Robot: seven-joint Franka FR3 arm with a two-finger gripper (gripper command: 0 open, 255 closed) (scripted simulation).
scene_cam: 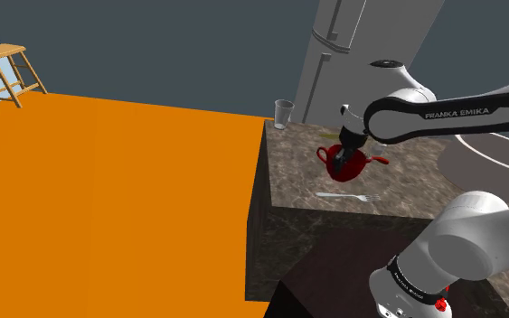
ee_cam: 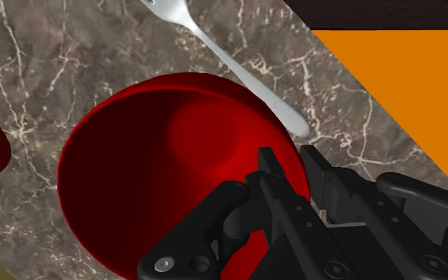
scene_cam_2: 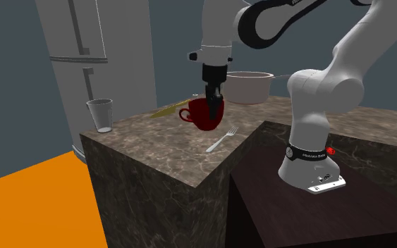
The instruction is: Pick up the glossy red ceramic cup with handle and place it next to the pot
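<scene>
A glossy red cup (scene_cam_2: 202, 116) with a handle stands on the dark marbled counter (scene_cam_2: 154, 148), its handle towards the second exterior view's left. My black gripper (scene_cam_2: 214, 98) comes down from above and is shut on the cup's rim. In the wrist view one finger lies inside the red cup (ee_cam: 158, 151) and the other outside, the gripper (ee_cam: 288, 161) clasping the wall. Whether the cup rests on the counter or hangs just above it I cannot tell. The pale pot (scene_cam_2: 249, 86) stands behind the cup near the arm. The shoulder view shows the cup (scene_cam: 353, 163) under the gripper (scene_cam: 340, 163).
A silver fork (scene_cam_2: 222, 139) lies beside the cup towards the counter's front edge. A clear glass (scene_cam_2: 100, 115) stands at the counter's corner by the grey fridge (scene_cam_2: 84, 49). A yellowish flat thing (scene_cam_2: 167, 109) lies behind the cup. Orange floor (scene_cam: 108, 199) and a wooden stool (scene_cam: 8, 72) lie beyond.
</scene>
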